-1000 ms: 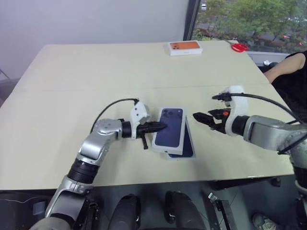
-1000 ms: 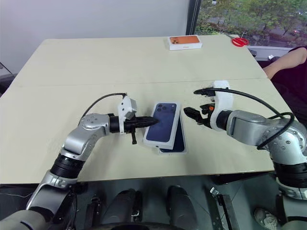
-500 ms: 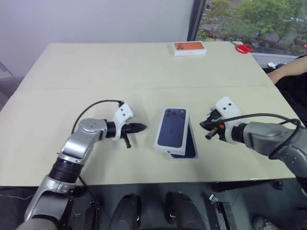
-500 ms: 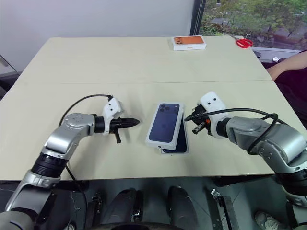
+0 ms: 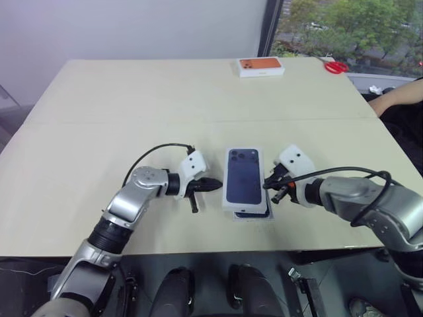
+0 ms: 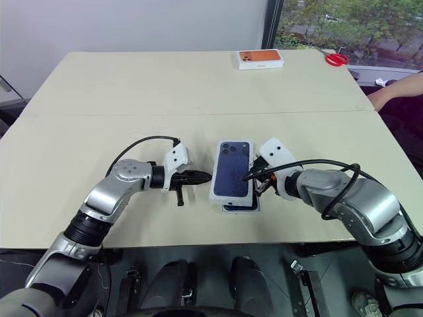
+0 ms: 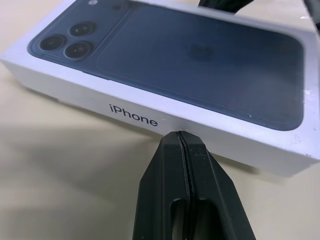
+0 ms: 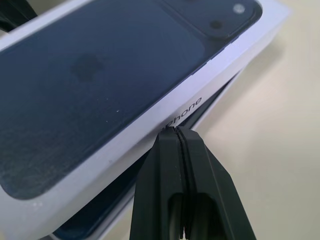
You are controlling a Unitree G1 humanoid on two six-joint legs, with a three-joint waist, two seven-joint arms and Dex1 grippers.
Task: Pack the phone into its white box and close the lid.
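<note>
left gripper (image 5: 218,185): fingers pressed together | right gripper (image 5: 268,185): fingers together, apparently pointing inward

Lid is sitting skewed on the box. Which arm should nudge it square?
Probably the left. The lid overhangs away from the right gripper, leaving the phone exposed on that side. The left gripper's shut fingers already meet the lid's edge.

- The lid (image 5: 244,178) is a white rectangular cover with a dark blue phone printed on its top face and "iPhone" lettered along its long side walls. It lies printed face up near the table's front edge, resting askew on the parts beneath rather than seated.
- The phone (image 8: 90,220) shows as a dark blue strip under the lid's near end, inside the white box (image 5: 254,217).
</note>
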